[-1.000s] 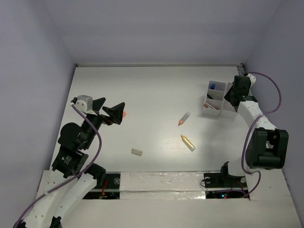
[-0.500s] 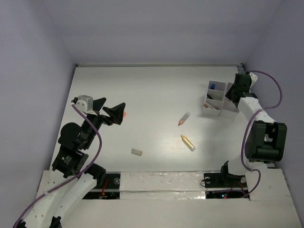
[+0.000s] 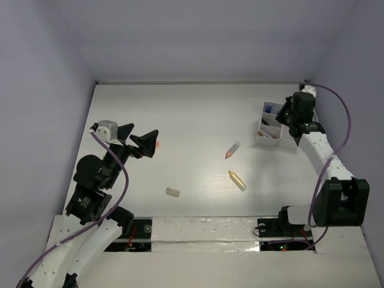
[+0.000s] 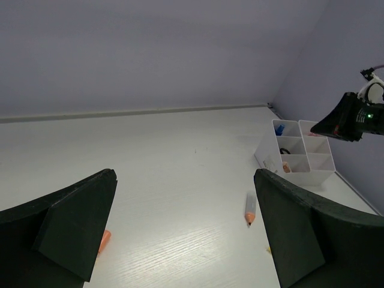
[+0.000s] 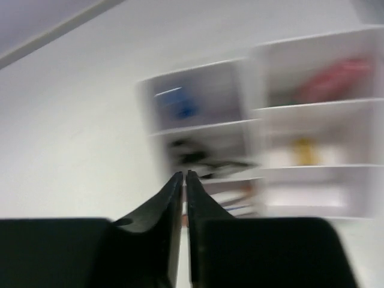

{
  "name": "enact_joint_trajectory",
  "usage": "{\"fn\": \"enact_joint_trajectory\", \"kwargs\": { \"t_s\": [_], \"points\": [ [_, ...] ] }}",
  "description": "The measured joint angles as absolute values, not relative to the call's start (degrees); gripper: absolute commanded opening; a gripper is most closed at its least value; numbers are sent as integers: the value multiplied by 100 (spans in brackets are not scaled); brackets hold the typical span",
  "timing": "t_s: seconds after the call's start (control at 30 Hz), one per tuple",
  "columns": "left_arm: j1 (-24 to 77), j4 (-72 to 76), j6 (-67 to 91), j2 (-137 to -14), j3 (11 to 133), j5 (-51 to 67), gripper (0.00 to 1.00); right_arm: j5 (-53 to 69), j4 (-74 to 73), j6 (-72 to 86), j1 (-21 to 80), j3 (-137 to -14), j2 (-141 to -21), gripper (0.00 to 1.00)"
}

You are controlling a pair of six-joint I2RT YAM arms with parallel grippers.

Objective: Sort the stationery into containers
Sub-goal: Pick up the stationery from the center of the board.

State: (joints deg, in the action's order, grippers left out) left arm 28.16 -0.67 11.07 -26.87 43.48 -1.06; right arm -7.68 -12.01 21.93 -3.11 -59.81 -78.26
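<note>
You have on the white table (image 3: pixel 180 108): one white organizer tray (image 3: pixel 266 142), at the far right, divided into rectangular compartments. A blue item (image 3: pixel 270 109) lies in its far left compartment. The right wrist view also shows red, yellow and black contents in other cells, too blurred to name. Your right gripper (image 5: pixel 183 174) hangs over the tray's far side, its jaws pressed almost together with only a thin slit and nothing between them. Your left gripper (image 3: pixel 135 137) is raised over the left half of the table, jaws spread wide and empty. One orange marker (image 3: pixel 157 144) lies on the table just beside its right finger. Loose stationery in the middle of the table: one short grey pencil (image 3: pixel 232 149) with an orange tip, lying at an angle; one yellow marker (image 3: pixel 237 180) near it on the near side; and one small pale eraser (image 3: pixel 173 192), well apart to the left of both.
</note>
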Motion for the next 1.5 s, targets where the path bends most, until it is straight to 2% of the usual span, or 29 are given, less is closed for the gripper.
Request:
{"fn": "enact_joint_trajectory", "kwargs": {
  "t_s": [0.07, 0.27, 0.37, 0.4, 0.47, 0.5, 0.53, 0.6, 0.83, 0.97, 1.07, 1.17, 1.2, 1.27, 1.3, 1.5],
  "points": [
    [2816, -67, 1107, -2687, 4348, -110, 99, -283, -1157, 2088, 318, -5966, -7583, 0],
    [2816, -71, 1100, -2689, 4348, -257, 99, 1103, -1175, 1601, 2668, -6051, -7863, 0],
    [2816, -71, 1098, -2687, 4348, -419, 99, 1378, -1271, 1367, 3728, -6062, -8213, 19],
    [2816, -73, 1098, -2685, 4348, -486, 99, 1431, -1332, 1295, 4066, -6106, -8350, 36],
    [2816, -73, 1096, -2676, 4348, -617, 99, 1505, -1417, 1133, 4611, -6230, -8652, 55],
    [2816, -73, 1096, -2670, 4348, -672, 99, 1527, -1455, 1070, 4897, -6326, -8844, 68],
    [2816, -75, 1096, -2659, 4348, -744, 99, 1535, -1463, 1009, 5151, -6420, -9028, 74],
    [2816, -93, 1094, -2637, 4348, -867, 99, 1540, -1496, 860, 5507, -6606, -9384, 77],
    [2816, -113, 1094, -2624, 4348, -1155, 99, 1105, -1852, 541, 6123, -7424, -10634, 77],
    [2816, -113, 1094, -2624, 4348, -1208, 99, 849, -2038, 390, 6466, -7802, -11187, 72],
    [2816, -113, 1090, -2624, 4348, -1210, 99, 683, -2185, 320, 6663, -7988, -11491, 63],
    [2816, -115, 1076, -2624, 4348, -1208, 99, 502, -2309, 224, 6805, -8239, -11655, 44],
    [2816, -113, 1076, -2624, 4348, -1208, 99, 434, -2359, 207, 6836, -8309, -11703, 24],
    [2816, -115, 1076, -2622, 4348, -1203, 99, 233, -2447, 158, 6869, -8447, -11828, 8],
    [2816, -113, 1076, -2620, 4348, -1201, 99, 119, -2517, 169, 6869, -8517, -11841, 4],
    [2816, -113, 1076, -2602, 4348, -1100, 99, -642, -2556, 368, 6825, -8573, -11837, 0]
  ]
}}
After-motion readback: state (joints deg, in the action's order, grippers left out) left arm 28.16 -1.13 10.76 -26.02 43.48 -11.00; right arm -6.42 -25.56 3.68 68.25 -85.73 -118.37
